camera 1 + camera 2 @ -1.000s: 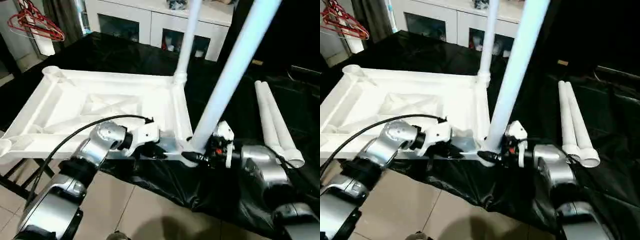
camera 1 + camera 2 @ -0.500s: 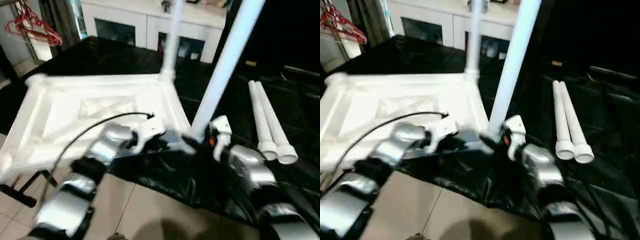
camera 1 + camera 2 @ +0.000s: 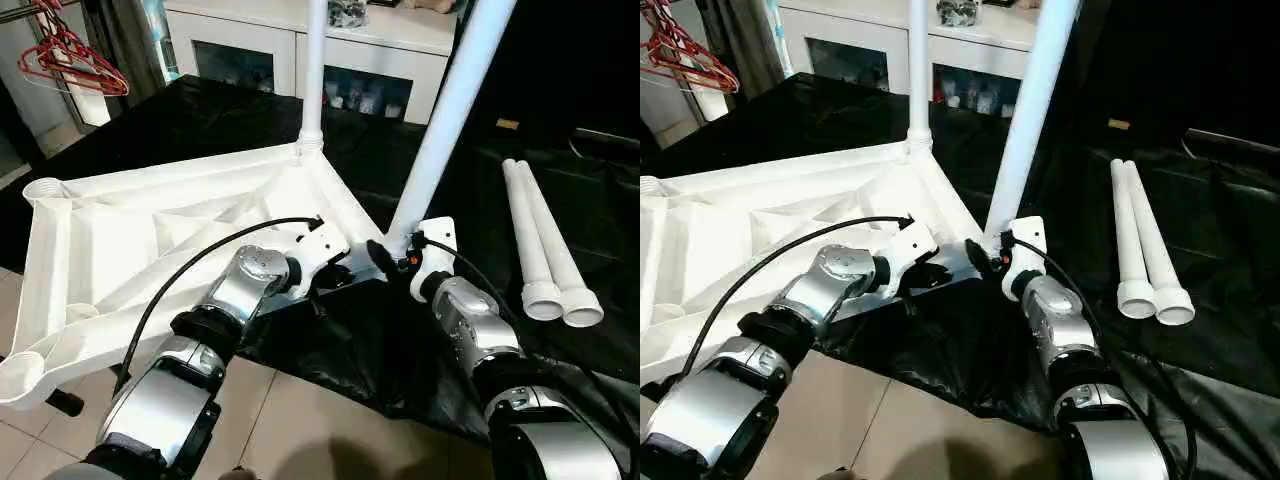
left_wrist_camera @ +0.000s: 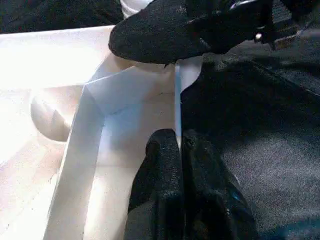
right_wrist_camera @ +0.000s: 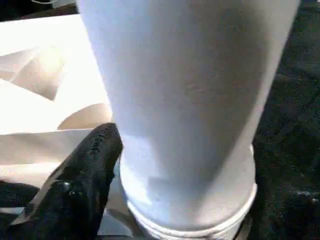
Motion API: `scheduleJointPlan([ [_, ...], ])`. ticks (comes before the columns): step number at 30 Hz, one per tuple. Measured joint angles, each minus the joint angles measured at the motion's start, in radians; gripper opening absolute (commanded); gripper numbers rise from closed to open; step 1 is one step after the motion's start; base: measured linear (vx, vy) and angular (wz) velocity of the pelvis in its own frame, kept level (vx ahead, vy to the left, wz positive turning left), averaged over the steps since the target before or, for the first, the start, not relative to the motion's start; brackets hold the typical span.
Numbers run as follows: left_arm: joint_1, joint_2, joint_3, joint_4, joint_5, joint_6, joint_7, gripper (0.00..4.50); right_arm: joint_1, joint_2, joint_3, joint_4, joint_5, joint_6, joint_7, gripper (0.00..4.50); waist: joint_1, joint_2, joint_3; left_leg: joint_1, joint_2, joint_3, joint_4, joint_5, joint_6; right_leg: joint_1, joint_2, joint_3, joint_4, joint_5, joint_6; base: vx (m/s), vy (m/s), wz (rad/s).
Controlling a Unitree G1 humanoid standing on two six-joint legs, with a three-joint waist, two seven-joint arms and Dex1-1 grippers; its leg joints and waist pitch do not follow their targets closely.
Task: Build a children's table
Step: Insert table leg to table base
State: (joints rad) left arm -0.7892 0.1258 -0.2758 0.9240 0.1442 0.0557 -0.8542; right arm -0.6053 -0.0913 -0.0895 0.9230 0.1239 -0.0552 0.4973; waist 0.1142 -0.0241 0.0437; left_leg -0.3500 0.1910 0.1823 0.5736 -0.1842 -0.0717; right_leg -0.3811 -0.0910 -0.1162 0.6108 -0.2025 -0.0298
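The top [image 3: 150,235] has swung round on the black cloth [image 3: 340,350] since a second ago — its near corner, with the leaning leg [image 3: 450,110] seated in the socket, now sits farther from the table edge, and the far leg [image 3: 313,70] has come round with it. I judge the robot is turning the top to bring the two empty sockets within reach of the spare legs [image 3: 550,255] lying side by side to the right. The left gripper [image 4: 179,150] is clenched on the thin edge of the top just beside that corner. The right gripper [image 3: 395,252] sits at the foot of the leaning leg, one finger [image 5: 82,175] touching it — whether it grips or has let go, I cannot tell.
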Motion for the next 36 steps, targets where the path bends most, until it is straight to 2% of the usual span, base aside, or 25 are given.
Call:
scheduleJointPlan([
  [7,0.036,0.066,-0.014,-0.058,-0.015,-0.047,-0.146,0.00,0.062,-0.083,0.052,-0.086,0.013,0.010,0.258,3.68,-0.002,0.003,0.000,-0.001,0.001,0.000,0.000,0.000,0.001,-0.001,0.000,0.000,0.000,-0.005,0.002,0.000,0.000,0.00],
  [11,0.051,0.102,-0.027,-0.086,-0.024,-0.078,-0.240,0.00,0.098,-0.130,0.077,-0.147,0.038,0.045,0.413,3.68,0.000,0.003,0.000,-0.002,0.001,0.001,0.000,-0.001,0.005,-0.002,0.000,0.000,0.000,-0.007,0.001,0.000,0.000,0.00],
  [15,0.072,0.144,-0.045,-0.123,-0.040,-0.103,-0.358,0.00,0.137,-0.191,0.132,-0.219,0.045,0.064,0.590,3.68,0.008,0.003,0.000,-0.003,0.001,0.002,0.000,0.000,0.008,-0.002,0.000,0.000,-0.001,-0.008,0.001,0.000,0.000,0.00],
  [21,0.075,0.187,-0.081,-0.165,-0.041,-0.104,-0.489,0.00,0.165,-0.245,0.211,-0.293,0.044,0.074,0.755,3.68,0.016,0.003,0.000,-0.002,0.001,0.002,0.000,-0.002,0.004,-0.001,0.000,0.000,-0.001,-0.008,0.001,0.000,0.000,0.00],
  [23,0.075,0.191,-0.084,-0.170,-0.041,-0.104,-0.508,0.00,0.168,-0.259,0.222,-0.309,0.043,0.087,0.790,3.68,0.019,0.003,0.000,-0.002,0.001,0.003,0.000,-0.002,0.004,-0.001,0.000,0.000,-0.001,-0.008,0.001,0.000,0.000,0.00],
  [24,0.075,0.192,-0.085,-0.174,-0.041,-0.104,-0.515,0.00,0.170,-0.266,0.227,-0.319,0.043,0.096,0.804,3.41,0.022,0.003,0.000,-0.002,0.001,0.003,0.000,-0.003,0.004,-0.001,0.000,0.000,-0.001,-0.008,0.001,0.000,0.000,0.00],
  [28,0.078,0.194,-0.087,-0.183,-0.042,-0.100,-0.529,0.00,0.170,-0.270,0.228,-0.324,0.043,0.107,0.822,3.27,0.028,0.003,0.000,-0.002,0.001,0.003,0.000,-0.003,0.004,-0.001,0.000,0.000,-0.001,-0.009,0.001,0.000,0.000,0.00],
  [30,0.079,0.194,-0.087,-0.185,-0.043,-0.096,-0.528,0.00,0.170,-0.270,0.228,-0.324,0.042,0.107,0.822,3.01,0.027,0.003,0.000,-0.002,0.001,0.003,0.000,-0.003,0.004,-0.001,0.000,0.000,-0.001,-0.009,0.001,0.000,0.000,0.00],
  [36,0.085,0.187,-0.069,-0.182,-0.045,-0.076,-0.504,0.00,0.185,-0.243,0.212,-0.329,0.054,0.114,0.776,2.88,0.027,0.002,-0.001,-0.001,0.001,0.003,0.000,-0.002,0.004,-0.001,0.000,0.000,0.000,-0.009,0.001,0.000,0.000,0.00],
])
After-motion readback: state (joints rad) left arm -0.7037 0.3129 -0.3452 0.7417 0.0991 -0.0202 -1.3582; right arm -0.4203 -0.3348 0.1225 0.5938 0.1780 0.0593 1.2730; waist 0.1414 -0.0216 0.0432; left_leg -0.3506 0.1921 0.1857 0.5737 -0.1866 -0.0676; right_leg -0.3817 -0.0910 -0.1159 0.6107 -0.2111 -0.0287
